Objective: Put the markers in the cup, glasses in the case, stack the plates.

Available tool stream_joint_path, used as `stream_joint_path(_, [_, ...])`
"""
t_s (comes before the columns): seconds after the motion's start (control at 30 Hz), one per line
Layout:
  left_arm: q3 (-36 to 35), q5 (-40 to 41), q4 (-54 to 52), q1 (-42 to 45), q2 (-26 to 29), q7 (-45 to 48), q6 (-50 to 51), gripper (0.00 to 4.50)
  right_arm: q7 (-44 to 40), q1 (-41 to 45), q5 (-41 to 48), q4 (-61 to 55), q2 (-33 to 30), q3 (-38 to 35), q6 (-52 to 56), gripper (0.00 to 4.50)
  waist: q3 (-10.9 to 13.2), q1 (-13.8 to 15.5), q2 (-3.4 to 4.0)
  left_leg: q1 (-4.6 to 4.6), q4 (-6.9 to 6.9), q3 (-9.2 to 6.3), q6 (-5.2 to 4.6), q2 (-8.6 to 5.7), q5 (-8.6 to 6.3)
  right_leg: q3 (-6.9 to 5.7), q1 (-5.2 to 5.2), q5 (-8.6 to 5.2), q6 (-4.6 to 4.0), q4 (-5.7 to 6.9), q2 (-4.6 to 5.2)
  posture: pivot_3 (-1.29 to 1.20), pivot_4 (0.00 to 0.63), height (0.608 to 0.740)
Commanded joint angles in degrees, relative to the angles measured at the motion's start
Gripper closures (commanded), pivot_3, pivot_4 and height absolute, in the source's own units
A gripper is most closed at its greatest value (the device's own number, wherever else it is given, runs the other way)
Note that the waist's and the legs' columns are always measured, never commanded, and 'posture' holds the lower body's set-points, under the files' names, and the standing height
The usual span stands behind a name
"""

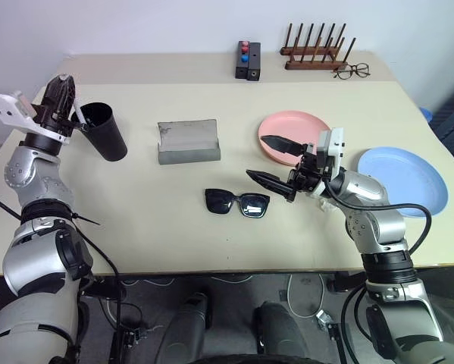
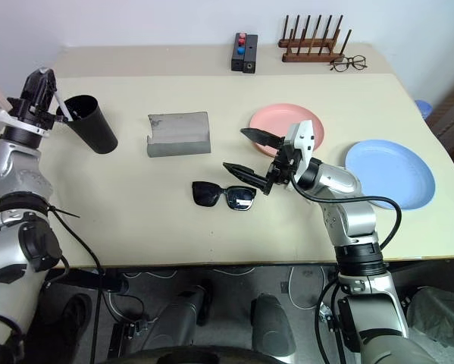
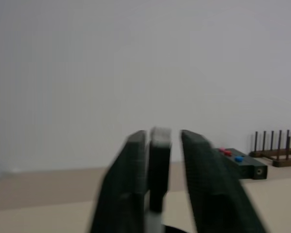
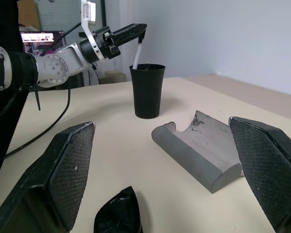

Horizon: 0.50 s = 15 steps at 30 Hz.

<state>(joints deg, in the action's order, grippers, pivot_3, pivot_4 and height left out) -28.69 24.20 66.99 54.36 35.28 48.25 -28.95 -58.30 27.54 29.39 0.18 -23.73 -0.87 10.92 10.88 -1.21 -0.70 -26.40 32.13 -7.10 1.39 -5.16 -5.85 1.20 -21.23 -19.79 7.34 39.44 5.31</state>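
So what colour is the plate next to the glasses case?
Salmon pink plate, clearest in the left eye view.

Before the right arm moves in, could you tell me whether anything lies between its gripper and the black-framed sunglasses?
Nothing visible does: the open right gripper hangs just beside the black-framed sunglasses, with bare table between.

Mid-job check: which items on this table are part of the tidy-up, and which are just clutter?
Job items:
white marker in the left gripper, over the cup
sunglasses
grey case
pink plate
blue plate

Lying about:
clear-lens spectacles
wooden rack
black box with red and blue buttons
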Motion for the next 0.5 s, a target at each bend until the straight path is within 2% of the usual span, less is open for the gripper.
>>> stream_joint_path(0.03, [-0.4,0.1,-1.0,2.0,1.2,-0.1,-1.0,1.30,0.1,0.3,-0.1,-2.3,-0.6,-0.5,-0.6,0.00,0.0,0.0,0.00,0.00,0.00,0.00,0.00,0.00,0.00,0.00,0.00,0.00,0.00,0.00,0.00,0.00,0.150,0.740])
stream_joint_path(0.1, [0.1,-0.1,-1.6,2.5,1.2,0.4,-0.9,0.34,0.0,0.4,-0.2,-2.1,-0.5,-0.5,-0.7,0.00,0.0,0.0,0.00,0.00,0.01,0.00,0.00,0.00,0.00,0.00,0.00,0.00,0.00,0.00,0.00,0.00,0.150,0.740])
stream_joint_path(0.13, [0.4,-0.1,-2.1,2.7,1.1,0.8,-0.5,0.09,0.0,0.5,-0.3,-2.0,-0.5,-0.5,-0.8,0.00,0.0,0.1,0.00,0.00,0.01,0.00,0.00,0.00,0.00,0.00,0.01,0.00,0.00,0.00,0.00,0.00,0.150,0.740])
stream_joint_path(0.2, [1.1,0.1,-3.4,2.9,0.9,2.3,1.1,0.09,-0.1,0.6,-0.4,-1.7,-0.5,-0.5,-1.0,0.00,0.0,0.1,0.00,0.00,0.02,0.00,0.00,0.00,0.00,0.00,0.01,0.00,0.00,0.00,0.00,0.00,0.150,0.740])
stream_joint_path(0.33, [4.3,1.7,-10.9,2.5,-0.3,9.4,10.8,0.09,-1.0,0.4,0.2,-1.5,-1.5,-1.5,-0.6,0.00,0.0,0.1,0.00,0.00,0.01,0.01,0.00,0.00,0.00,0.00,0.03,0.00,0.00,0.00,-0.01,0.00,0.150,0.740])
stream_joint_path(0.5, [12.2,-0.2,-20.7,1.4,-1.2,17.1,23.8,0.09,-2.6,0.5,-0.3,1.0,-4.2,-2.6,-1.3,0.00,0.0,0.0,0.00,0.00,0.03,0.00,0.00,0.00,0.00,-0.01,0.07,0.00,0.00,-0.01,-0.02,0.00,0.150,0.740])
